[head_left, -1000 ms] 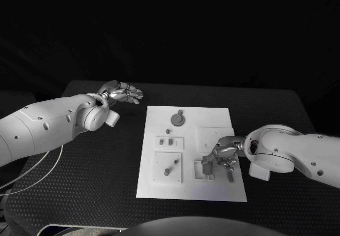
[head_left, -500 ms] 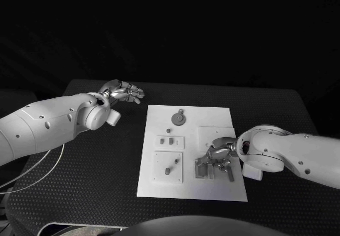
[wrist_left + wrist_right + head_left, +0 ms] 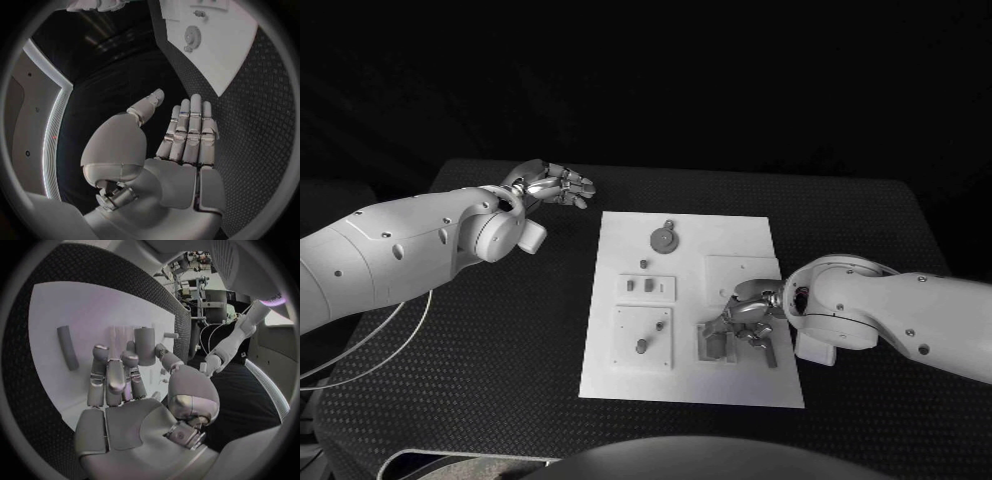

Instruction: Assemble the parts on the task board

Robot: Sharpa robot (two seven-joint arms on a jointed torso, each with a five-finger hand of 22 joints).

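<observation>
The white task board (image 3: pixel 625 385) lies mid-table. My right hand (image 3: pixel 750 318) hovers over its near right part. Thumb and a finger pinch an upright grey block (image 3: pixel 714 344), seen between them in the right wrist view as the grey block (image 3: pixel 145 345). A grey rod (image 3: pixel 769 353) lies flat on the board just right of the hand, also seen as the grey rod (image 3: pixel 67 347). My left hand (image 3: pixel 555 186) floats off the board's far left corner, fingers straight and apart, holding nothing. Its wrist view has the left hand (image 3: pixel 181 135) above the dark table.
A round gear-like part (image 3: pixel 664 241) sits near the board's far edge, also seen as the gear-like part (image 3: pixel 192 34). Small pegs (image 3: pixel 642 288) and another peg (image 3: pixel 642 348) stand in the left-hand raised plates. A pale cable (image 3: pixel 387 345) loops at the table's left.
My right hand has shifted a little left and nearer along the board, and the grey block has moved with it. My left hand has stayed almost still.
</observation>
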